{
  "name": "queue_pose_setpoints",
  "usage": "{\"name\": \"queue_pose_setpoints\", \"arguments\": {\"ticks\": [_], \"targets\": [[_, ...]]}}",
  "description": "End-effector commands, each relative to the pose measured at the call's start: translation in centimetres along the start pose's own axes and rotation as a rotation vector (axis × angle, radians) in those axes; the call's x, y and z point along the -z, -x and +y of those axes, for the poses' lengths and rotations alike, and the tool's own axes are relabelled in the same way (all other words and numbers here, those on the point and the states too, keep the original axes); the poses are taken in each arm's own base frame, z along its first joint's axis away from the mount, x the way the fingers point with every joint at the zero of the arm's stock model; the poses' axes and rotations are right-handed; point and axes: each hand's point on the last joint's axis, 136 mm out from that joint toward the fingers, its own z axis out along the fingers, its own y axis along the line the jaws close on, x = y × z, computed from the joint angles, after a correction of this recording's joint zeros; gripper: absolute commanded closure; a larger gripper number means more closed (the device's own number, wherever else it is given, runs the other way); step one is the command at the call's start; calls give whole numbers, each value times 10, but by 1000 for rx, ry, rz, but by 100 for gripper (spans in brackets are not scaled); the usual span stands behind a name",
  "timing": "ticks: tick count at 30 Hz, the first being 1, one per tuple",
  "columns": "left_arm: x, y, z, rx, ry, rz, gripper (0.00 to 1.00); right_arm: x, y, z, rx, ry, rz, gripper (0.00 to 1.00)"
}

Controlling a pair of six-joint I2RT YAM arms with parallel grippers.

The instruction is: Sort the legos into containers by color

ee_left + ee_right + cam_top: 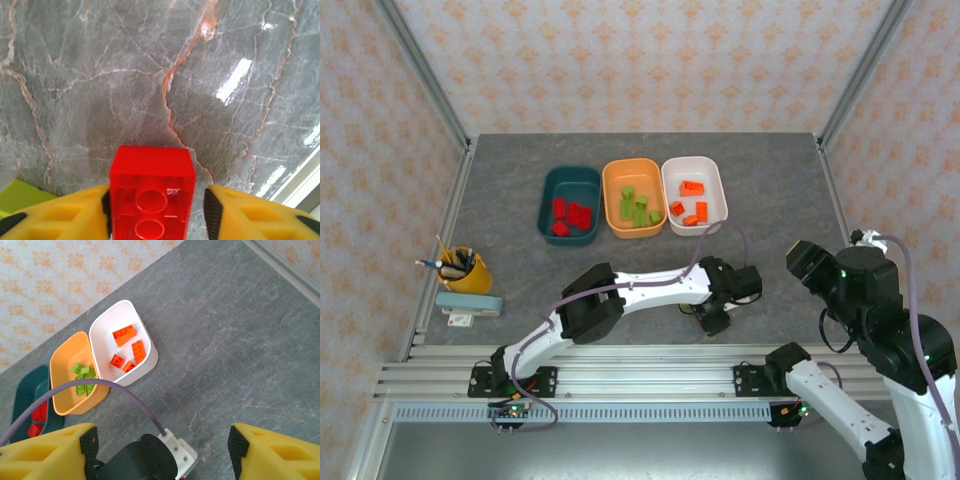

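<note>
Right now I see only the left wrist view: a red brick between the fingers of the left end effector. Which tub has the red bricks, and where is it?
Observer: The teal tub holds the red bricks. In the top view it is the leftmost of three tubs in a row.
Operator: Then the orange bricks go in the orange tub?
Observer: No. The orange tub holds green bricks. The orange bricks lie in the white tub.
Operator: Is the right arm carrying something?
Observer: No. The right end effector stands wide open with nothing in it.
</note>
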Motion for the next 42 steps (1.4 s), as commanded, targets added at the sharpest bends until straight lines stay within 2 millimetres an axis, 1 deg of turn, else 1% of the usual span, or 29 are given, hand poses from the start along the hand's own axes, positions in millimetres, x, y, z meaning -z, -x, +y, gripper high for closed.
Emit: {"name": "queue_pose_setpoints", "arguments": {"ticks": [1, 3, 6, 9, 10, 12, 13, 15, 16, 17, 18, 19, 20, 23, 24, 26, 27, 30, 32, 34, 35, 36, 38, 42], "targets": [[1, -3, 9, -14, 41, 14, 58, -7, -2, 4, 7, 1, 14, 29], [2, -2, 12, -8, 54, 6, 62, -9, -3, 6, 8, 3, 19, 29], [15, 5, 17, 16, 74, -40, 64, -12, -2, 12, 14, 17, 27, 29], [42, 14, 30, 108, 62, -111, 64, -13, 2, 21, 35, 40, 31, 29], [54, 17, 39, 159, 53, -143, 64, -14, 2, 27, 46, 57, 39, 29], [78, 20, 61, 264, 28, -208, 64, -16, 4, 42, 65, 110, 53, 29], [91, 20, 75, 323, 15, -246, 63, -17, 6, 53, 70, 149, 60, 29], [114, 17, 102, 424, -7, -303, 63, -19, 7, 79, 78, 255, 79, 29], [123, 13, 117, 473, -12, -325, 63, -19, 7, 96, 80, 328, 89, 29], [131, 8, 136, 527, -11, -342, 63, -19, 8, 113, 77, 401, 101, 29], [137, 2, 151, 573, -8, -354, 63, -21, 7, 126, 76, 452, 116, 29], [135, -5, 169, 626, -2, -351, 63, -24, 7, 140, 73, 504, 136, 29], [150, -13, 188, 678, 1, -384, 63, -29, 5, 153, 72, 548, 161, 29], [159, -39, 240, 813, 40, -409, 63, -49, -4, 186, 66, 639, 243, 28], [160, -46, 254, 854, 50, -415, 63, -55, -7, 195, 64, 662, 270, 28], [162, -67, 292, 967, 75, -430, 63, -77, -16, 210, 57, 672, 325, 29], [161, -75, 307, 1015, 80, -433, 63, -86, -20, 217, 61, 673, 347, 29], [150, -99, 354, 1178, 75, -434, 63, -114, -44, 240, 105, 668, 428, 29], [141, -108, 381, 1263, 50, -449, 62, -130, -59, 255, 127, 666, 473, 29], [132, -114, 403, 1318, 33, -468, 61, -143, -69, 266, 142, 666, 505, 29], [121, -118, 414, 1341, 30, -456, 61, -148, -74, 271, 152, 665, 519, 29], [114, -119, 423, 1356, 27, -449, 61, -153, -78, 275, 161, 661, 529, 29], [104, -118, 440, 1381, 14, -435, 61, -166, -88, 277, 168, 636, 559, 30], [83, -110, 460, 1384, 14, -391, 60, -184, -103, 274, 182, 595, 606, 30]]}}
